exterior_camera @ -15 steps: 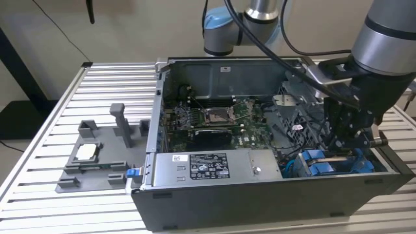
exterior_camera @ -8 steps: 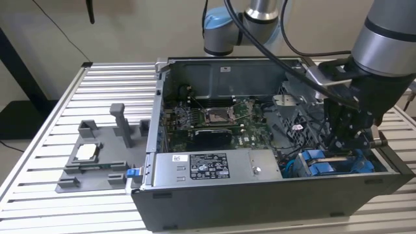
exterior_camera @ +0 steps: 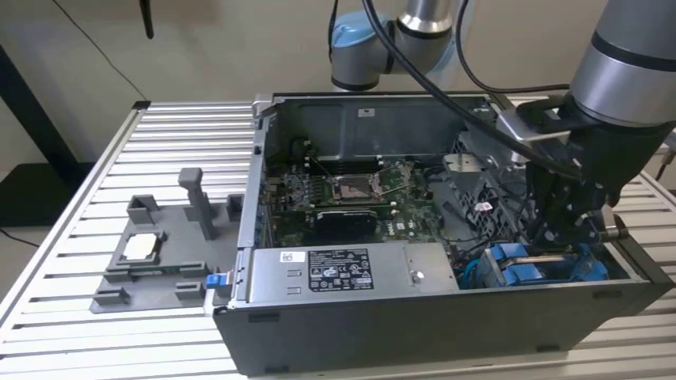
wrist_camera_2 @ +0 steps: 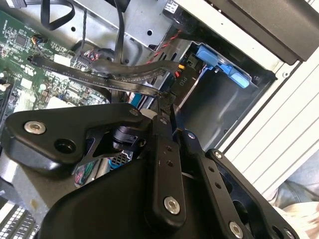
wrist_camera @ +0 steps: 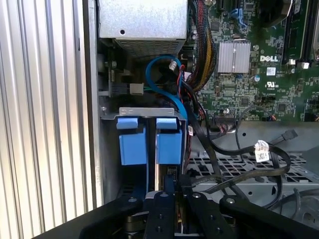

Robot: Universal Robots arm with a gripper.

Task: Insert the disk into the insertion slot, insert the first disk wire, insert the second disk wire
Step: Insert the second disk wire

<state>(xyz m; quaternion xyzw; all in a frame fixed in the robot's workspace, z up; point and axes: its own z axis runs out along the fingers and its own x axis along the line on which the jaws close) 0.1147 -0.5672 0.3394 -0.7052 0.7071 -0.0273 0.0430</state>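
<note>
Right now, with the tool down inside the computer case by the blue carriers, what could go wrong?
1. Loose black cables run right beside the tool; in both wrist views they pass close to its links, so a move might snag them.
2. The blue carrier tabs sit just ahead of the tool in the grey drive bay; a sideways push could jam or bend them.

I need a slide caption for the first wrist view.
Gripper poised at the blue plastic carrier tabs in the grey sheet-metal drive bay.

Grey fixture tray sits beside the computer case.
</note>
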